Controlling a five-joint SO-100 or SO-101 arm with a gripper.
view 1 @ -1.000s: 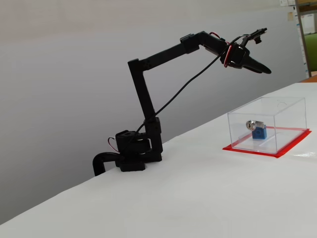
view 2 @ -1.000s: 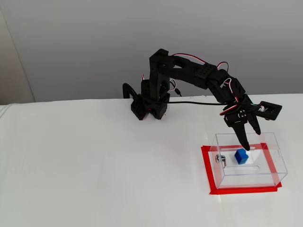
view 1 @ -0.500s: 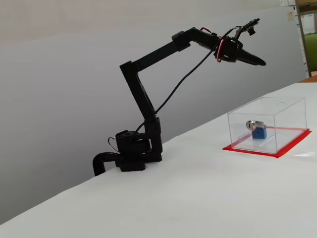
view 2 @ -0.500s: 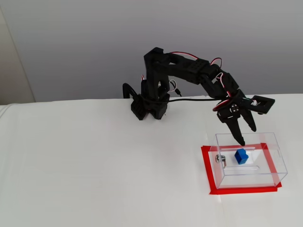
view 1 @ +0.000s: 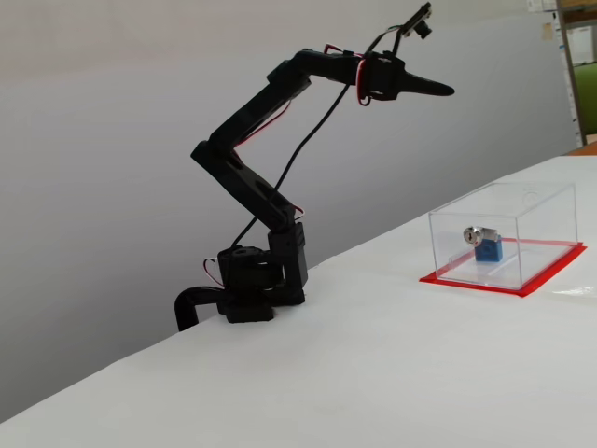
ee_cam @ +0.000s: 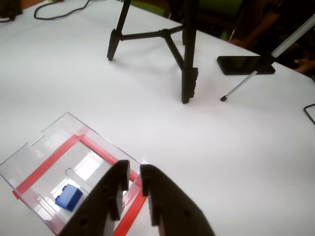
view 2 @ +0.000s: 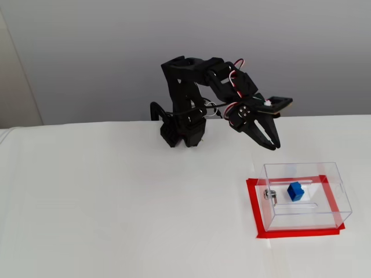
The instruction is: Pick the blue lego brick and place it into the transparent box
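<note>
White tabletop (view 2: 116,208) runs under everything, with a plain grey wall (view 1: 112,140) behind it in both fixed views. Left of centre in a fixed view, my black base (view 1: 252,289) sits clamped at the table's far edge, and my arm folds up and over from it toward the right. My gripper (view 1: 438,90) hangs high in the air, well apart from the table, up and to the left of the box in that view. In another fixed view my gripper (view 2: 272,143) points down and right, clear of the box's far left corner. In the wrist view my gripper (ee_cam: 134,173) comes in from the bottom edge, its two dark fingers (ee_cam: 162,196) close together with only a narrow slit between them and nothing held.

Further right, the transparent box (view 2: 339,200) stands on its red base sheet (view 2: 253,208). A small silver lock (view 2: 270,195) sits on the box's left wall in that view. The blue lego brick (view 2: 295,191) rests on the box floor, just right of the lock; the wrist view shows the brick (ee_cam: 68,196) low in the box, left of my fingers. Black tripod legs (ee_cam: 187,73) stand on the far table in the wrist view.
</note>
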